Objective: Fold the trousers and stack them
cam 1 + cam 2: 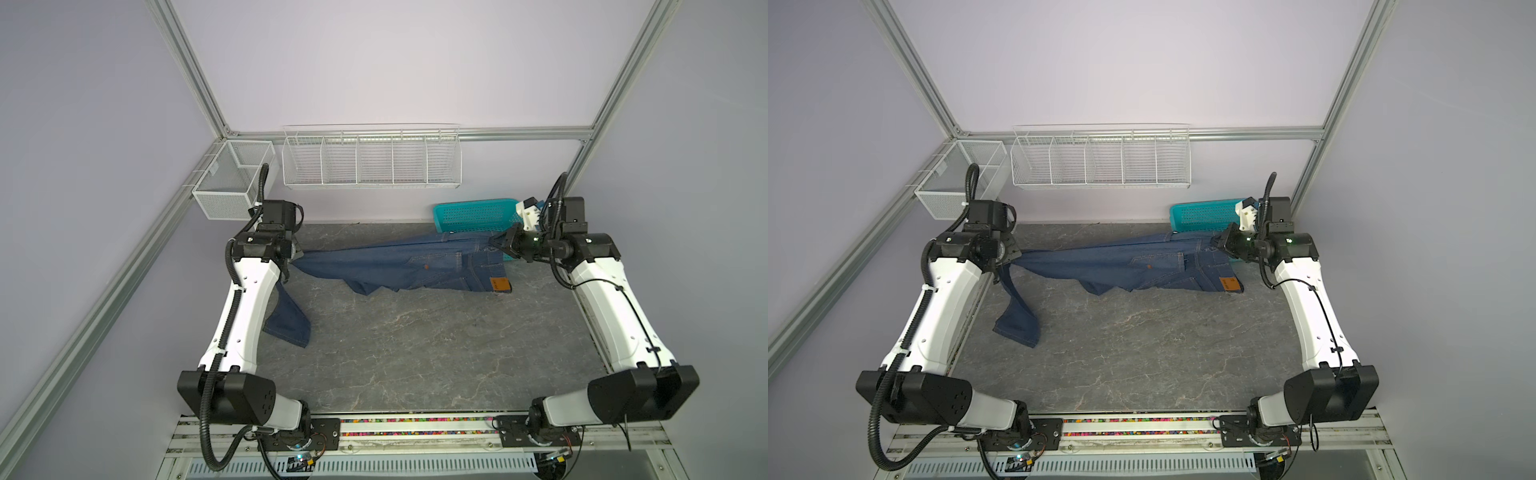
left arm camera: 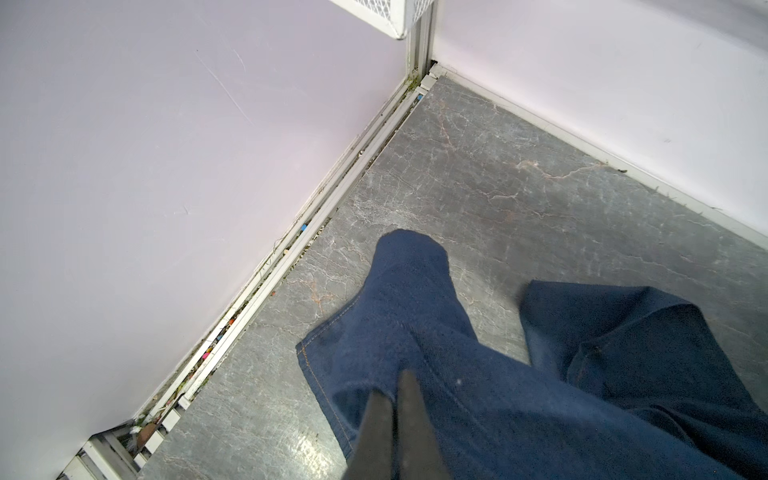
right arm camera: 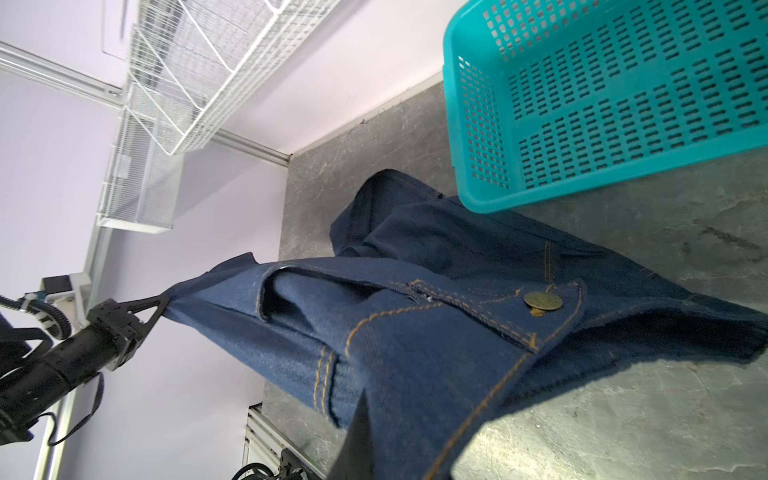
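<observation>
Right wrist | basket (image 3: 511, 124) — trousers (image 3: 436, 332) beside it, perhaps touching

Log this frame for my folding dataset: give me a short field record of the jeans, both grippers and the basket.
garment: dark blue jeans, unfolded, stretched across the far side of the table
left gripper: shut on leg fabric; a leg end droops to the table
right gripper: shut on the waistband
waistband patch: tan, facing up
teal basket: far right corner, beside the waistband
fold: not yet begun
</observation>
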